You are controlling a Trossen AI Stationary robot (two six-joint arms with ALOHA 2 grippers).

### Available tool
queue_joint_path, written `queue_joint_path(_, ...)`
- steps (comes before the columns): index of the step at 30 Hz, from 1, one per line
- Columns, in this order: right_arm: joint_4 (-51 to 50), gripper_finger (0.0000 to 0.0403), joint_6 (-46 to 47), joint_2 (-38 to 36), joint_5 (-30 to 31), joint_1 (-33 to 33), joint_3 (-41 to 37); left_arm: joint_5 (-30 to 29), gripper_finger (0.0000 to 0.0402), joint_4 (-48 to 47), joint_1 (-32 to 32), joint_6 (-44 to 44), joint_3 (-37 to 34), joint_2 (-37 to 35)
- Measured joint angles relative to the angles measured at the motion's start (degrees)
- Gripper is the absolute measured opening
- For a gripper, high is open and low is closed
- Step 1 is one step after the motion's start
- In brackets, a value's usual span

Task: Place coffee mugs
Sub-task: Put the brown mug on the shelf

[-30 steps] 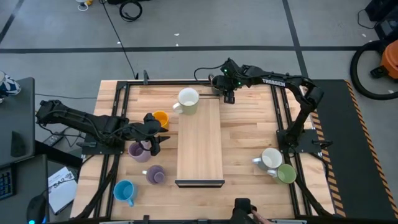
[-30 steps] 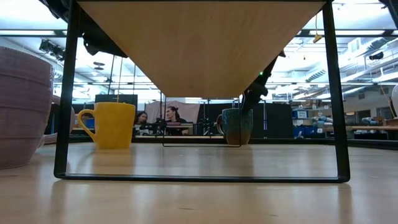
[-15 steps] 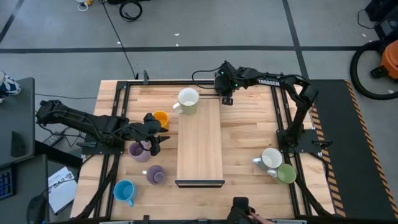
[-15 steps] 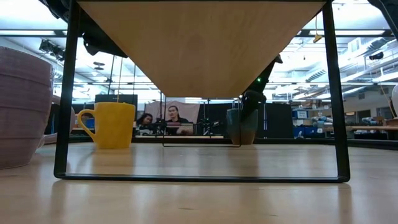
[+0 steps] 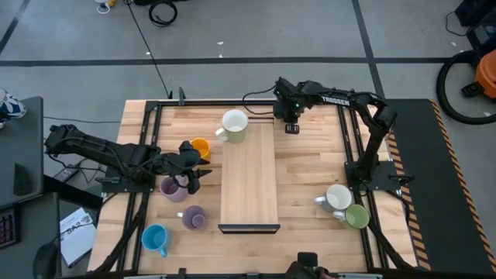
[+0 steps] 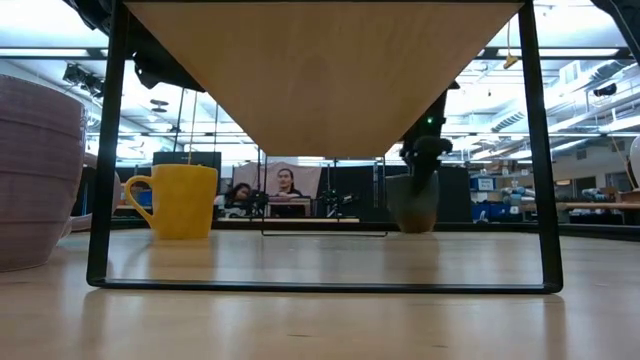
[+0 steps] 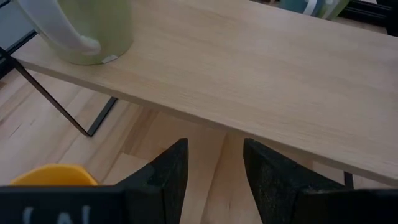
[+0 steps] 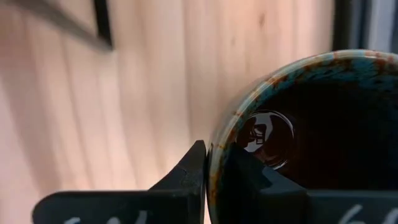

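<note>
pale wood covers the table, seen from above, with a raised wooden shelf on a thin black frame running down its middle. at the far left the left gripper hangs raised beside the shelf, its two fingers standing apart with nothing between them. around it sit four mugs: an orange mug just behind it, a lavender mug partly beneath it, a second lavender mug nearer the front, and a light blue mug at the front left corner. on the back end of the shelf stands a white mug. just right of the shelf's back corner, the right gripper has closed its fingers on the rim of a dark glazed mug, one finger inside and one outside; from table height the mug looks lifted slightly off the wood, though this is hard to judge. at the front right, a white mug and a green mug stand touching.
</note>
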Motion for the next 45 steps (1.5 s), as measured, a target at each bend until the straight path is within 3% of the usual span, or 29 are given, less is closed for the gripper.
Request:
queue_joint_path(9,-8.9,0.0046,0.0,-1.4,-0.1,2.0,1.5,0.0,0.0160,0.0,0.0,0.0,0.0,0.0)
queue_joint_path(20,-14.0,0.0046,3.6,-15.4,0.3,3.9,1.6,0.0,0.0160,0.1,0.0,0.0,0.0,0.0)
queue_joint_path(25,-22.4,0.0046,3.7,-22.3,-2.1,8.8,1.5,0.0,0.0160,0.1,0.0,-0.1,0.0,0.0)
queue_joint_path(31,-24.3,0.0048,3.7,-29.4,-11.8,16.6,-4.0,0.0,0.0160,0.2,0.0,-0.1,0.0,0.0)
queue_joint_path(39,-20.0,0.0049,3.7,-32.6,-10.3,27.6,-11.7,0.0,0.0160,2.8,0.0,0.0,0.0,0.0)
queue_joint_path(45,-17.0,0.0050,3.2,-31.3,-10.1,31.9,-17.5,0.0,0.0160,3.0,0.0,0.0,0.0,0.0)
